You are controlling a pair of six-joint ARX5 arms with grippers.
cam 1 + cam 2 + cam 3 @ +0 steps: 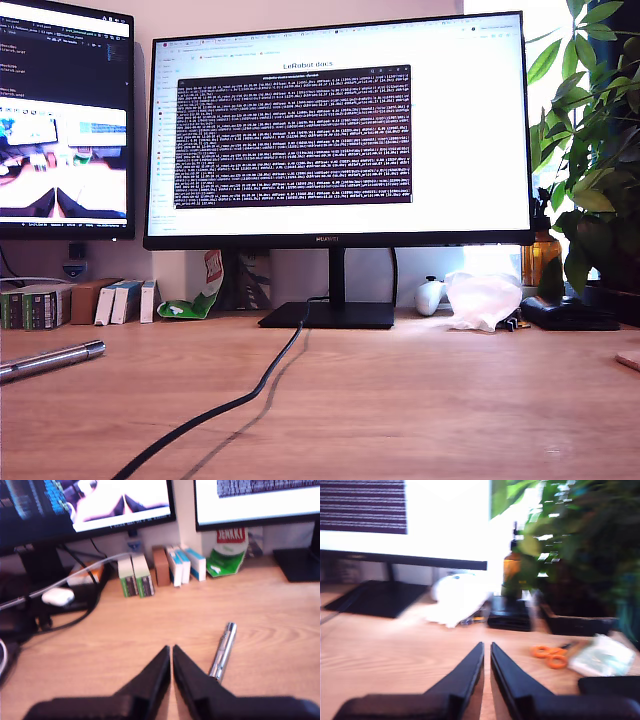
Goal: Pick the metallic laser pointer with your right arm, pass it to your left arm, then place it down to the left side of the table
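Your exterior camera sits low, near the surface (420, 400), facing the big monitor (340, 130) straight on. Your first wrist camera looks along its pincer (172, 650) toward the boxes (165, 570) under the second monitor (85, 505), which also show at the exterior view's left. Your second wrist camera faces the plant (580, 545), seen at the exterior view's right.
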